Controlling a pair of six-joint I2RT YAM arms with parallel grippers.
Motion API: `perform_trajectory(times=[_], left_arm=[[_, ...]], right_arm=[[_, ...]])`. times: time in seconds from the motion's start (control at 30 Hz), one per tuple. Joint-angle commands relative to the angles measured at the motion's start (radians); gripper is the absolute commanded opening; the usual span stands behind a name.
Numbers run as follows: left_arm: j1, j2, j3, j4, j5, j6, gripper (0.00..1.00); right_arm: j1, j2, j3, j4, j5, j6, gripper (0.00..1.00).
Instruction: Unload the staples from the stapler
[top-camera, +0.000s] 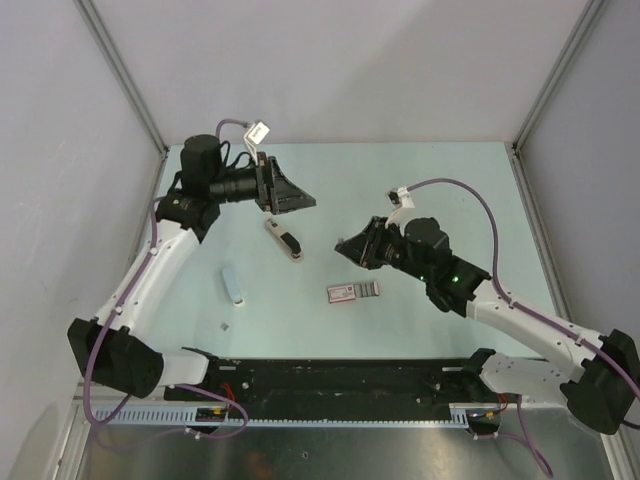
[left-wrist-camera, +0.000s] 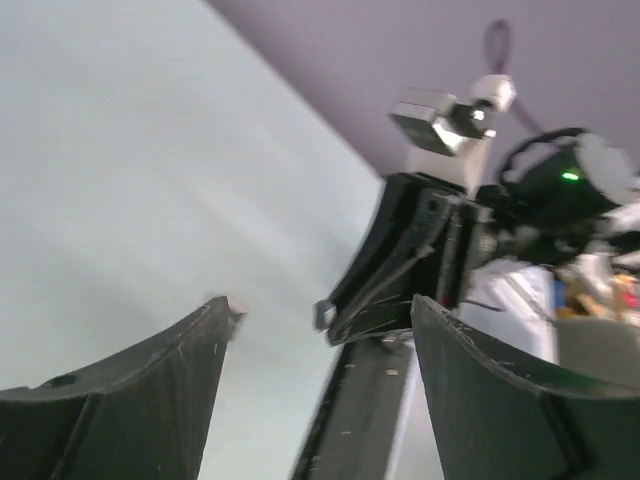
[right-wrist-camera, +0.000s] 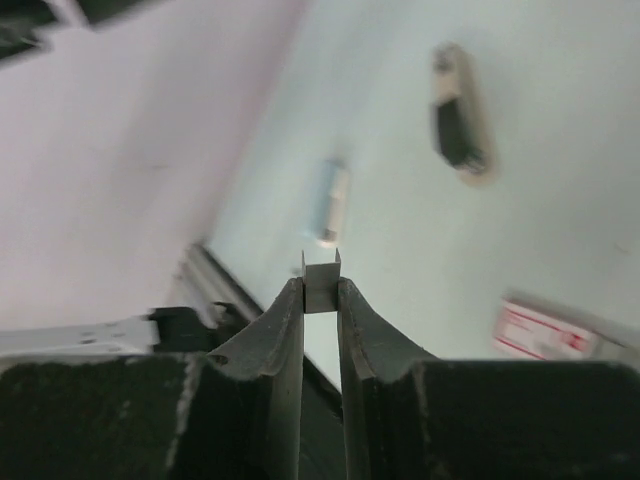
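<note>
Pinches the staples (right-wrist-camera: 321, 284) in the narrow right gripper (right-wrist-camera: 320, 300); shows the left gripper (left-wrist-camera: 322, 305) wide, empty; likely light, stiff, slippery; best gripped across the strip's flat sides.

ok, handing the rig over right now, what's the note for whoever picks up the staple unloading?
Left claw: open, empty, just beyond the stapler.
Right claw: shut on a short strip of staples, held off the table.
The stapler lies flat on the table between the arms, with nothing gripping it.
A small grey piece lies near the left arm's base, possibly more staples.
Done: one strip is out.
Left: set the strip down and check the stapler for more. Its inside is not visible.
</note>
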Motion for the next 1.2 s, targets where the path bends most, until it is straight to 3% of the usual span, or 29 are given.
perform_trajectory(times=[0.0,0.2,0.37,0.67,1.17], left_arm=[[-0.01,-0.011,0.023,-0.295,-0.361,0.387,0.77],[-0.02,-0.072,-0.075,-0.322,-0.568,0.563,0.77],[-0.028,-0.108,-0.131,-0.33,-0.626,0.616,0.74],[-0.065,-0.121,-0.195,-0.343,-0.657,0.642,0.7],[-0.086,-0.124,-0.196,-0.346,-0.644,0.632,0.7]], right_arm=[[0.008,0.001,0.009,-0.356,0.228,-0.111,0.09],[0.039,0.152,0.027,-0.568,0.437,-0.102,0.07],[0.071,0.276,0.043,-0.583,0.499,-0.099,0.08],[0.089,0.415,0.095,-0.514,0.503,-0.133,0.09],[0.097,0.512,0.135,-0.492,0.5,-0.157,0.09]])
